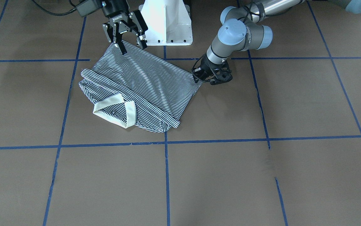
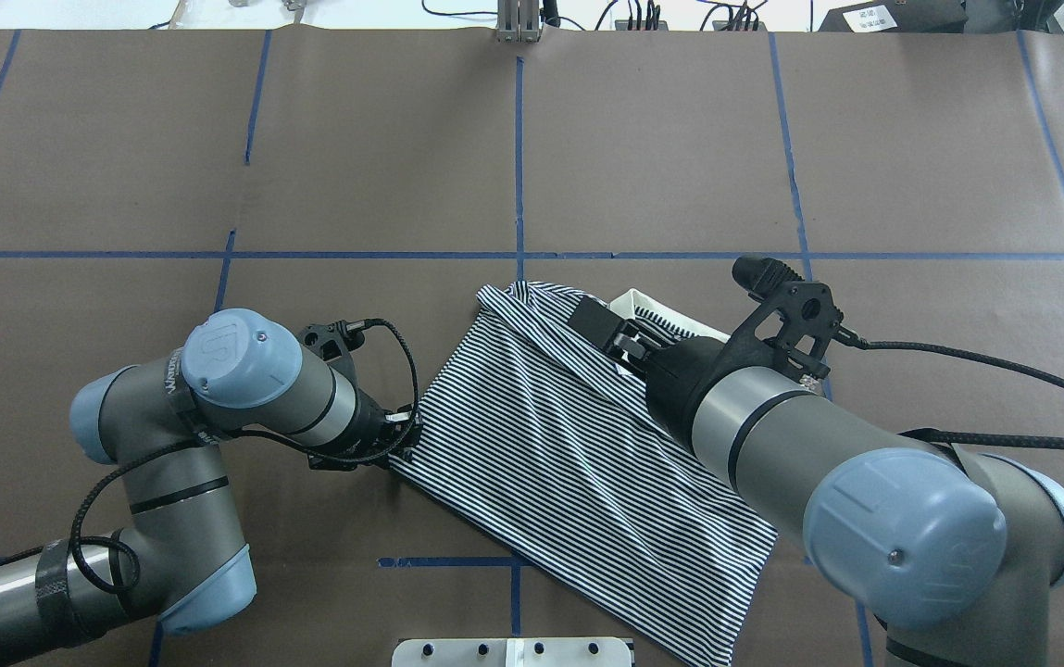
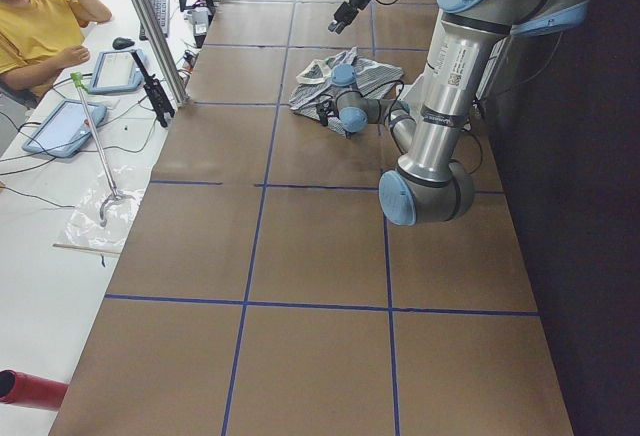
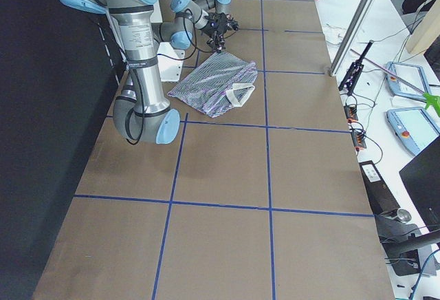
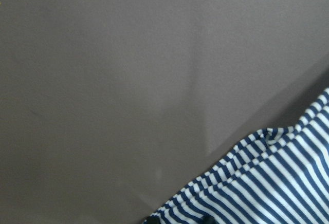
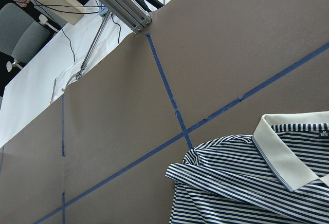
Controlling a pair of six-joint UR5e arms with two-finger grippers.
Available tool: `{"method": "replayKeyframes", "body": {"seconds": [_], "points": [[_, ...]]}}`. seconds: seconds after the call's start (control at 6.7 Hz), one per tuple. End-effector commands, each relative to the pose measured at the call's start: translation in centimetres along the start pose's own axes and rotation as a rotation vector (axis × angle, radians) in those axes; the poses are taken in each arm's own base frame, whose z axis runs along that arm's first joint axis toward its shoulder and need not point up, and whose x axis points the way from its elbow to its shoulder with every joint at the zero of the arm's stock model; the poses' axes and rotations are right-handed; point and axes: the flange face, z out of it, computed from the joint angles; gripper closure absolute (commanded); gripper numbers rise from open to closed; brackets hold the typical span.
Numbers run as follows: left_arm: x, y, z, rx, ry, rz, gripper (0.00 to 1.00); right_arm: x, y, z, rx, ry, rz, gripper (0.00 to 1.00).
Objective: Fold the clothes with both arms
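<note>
Right now the striped polo shirt lies on the brown tabletop, close in front of the robot's white base. The left tool is down low at one corner of the shirt, on the edge across from the cream collar. It looks partly open, still closing on that corner, though that part is hard to see. The right tool hangs above the shirt. It is wide open and holds nothing.

I think the job at this point is to get a second hold. The right tool should go down to the other corner of that same edge, the one just beside the white base. It should come straight down, get the cloth between its two sides, and pinch only the shirt. After that both tools should lift together and keep the edge pulled tight between them, so the cloth does not sag or bunch up.

The shirt lies slanted. Its collar is on the far side, away from the robot and toward the robot's right. As it lies, the shirt is longer from side to side than from collar to near edge. That long line runs from far on the robot's left to near on its right.
</note>
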Motion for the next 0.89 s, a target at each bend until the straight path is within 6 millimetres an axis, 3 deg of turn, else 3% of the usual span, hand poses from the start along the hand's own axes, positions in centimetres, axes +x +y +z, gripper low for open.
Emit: {"method": "replayKeyframes", "body": {"seconds": [0.0,0.45,0.75], "points": [[0.1,-0.2,-0.3,0.002,0.005,0.002,1.00,0.4,0.1,0.4,0.002,0.012,-0.005,0.00],[0.2,-0.4,-0.6,0.009,0.008,0.000,1.00,0.6,0.1,0.5,0.004,0.016,-0.007,0.00],[0.2,-3.7,-3.3,0.063,0.026,0.061,1.00,0.8,0.0,0.5,0.002,0.010,0.000,0.00]]}}
